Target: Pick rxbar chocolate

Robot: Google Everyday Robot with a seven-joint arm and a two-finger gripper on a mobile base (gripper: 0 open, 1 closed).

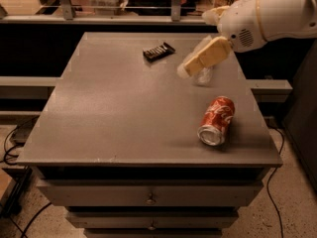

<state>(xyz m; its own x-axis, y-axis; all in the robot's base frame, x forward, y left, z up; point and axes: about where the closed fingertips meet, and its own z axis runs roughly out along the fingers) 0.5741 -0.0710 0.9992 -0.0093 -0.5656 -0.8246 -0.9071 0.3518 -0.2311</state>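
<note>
The rxbar chocolate is a small flat black bar with pale stripes, lying at the far middle of the grey table top. My gripper reaches in from the upper right on a white arm, its cream-coloured fingers pointing down-left. It hovers above the table to the right of the bar and slightly nearer the camera, apart from it, and partly covers the clear plastic bottle.
A red Coca-Cola can lies on its side at the near right of the table. The table has drawers below its front edge. Cables lie on the floor at left. A railing and shelves stand behind the table.
</note>
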